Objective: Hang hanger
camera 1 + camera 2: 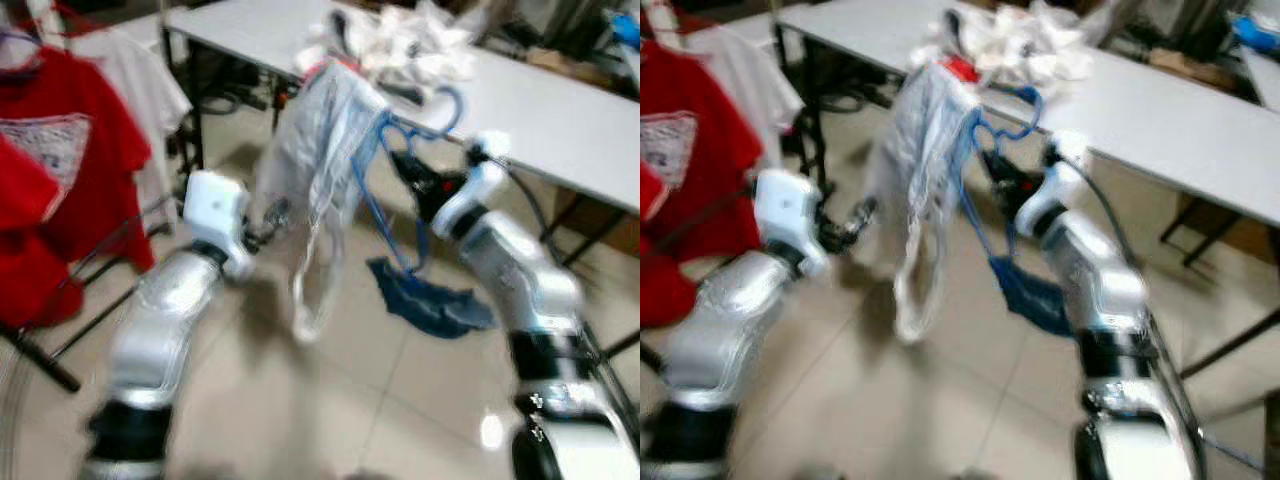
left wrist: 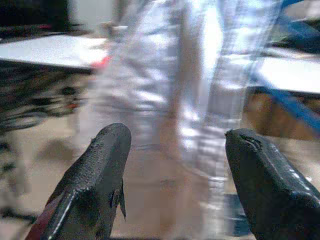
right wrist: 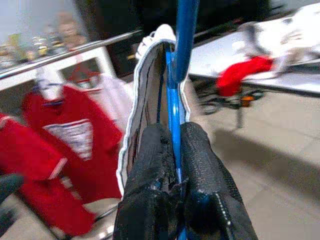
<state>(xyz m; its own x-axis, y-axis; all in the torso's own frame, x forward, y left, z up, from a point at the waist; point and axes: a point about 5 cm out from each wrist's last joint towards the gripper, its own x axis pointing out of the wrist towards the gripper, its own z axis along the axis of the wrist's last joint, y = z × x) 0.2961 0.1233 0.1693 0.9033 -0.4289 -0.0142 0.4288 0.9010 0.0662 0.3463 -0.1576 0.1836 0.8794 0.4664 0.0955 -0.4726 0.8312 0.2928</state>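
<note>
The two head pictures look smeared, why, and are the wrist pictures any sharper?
Both eye views are motion-blurred, smearing the white garment and blue hanger; left wrist view blurs the garment but keeps the left gripper crisp; right wrist view shows the right gripper clearly, its background soft.

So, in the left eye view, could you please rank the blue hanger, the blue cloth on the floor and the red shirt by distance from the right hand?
1. Blue hanger, gripped in the right hand.
2. Blue cloth, on the floor just below.
3. Red shirt, hanging far to the left.
</note>
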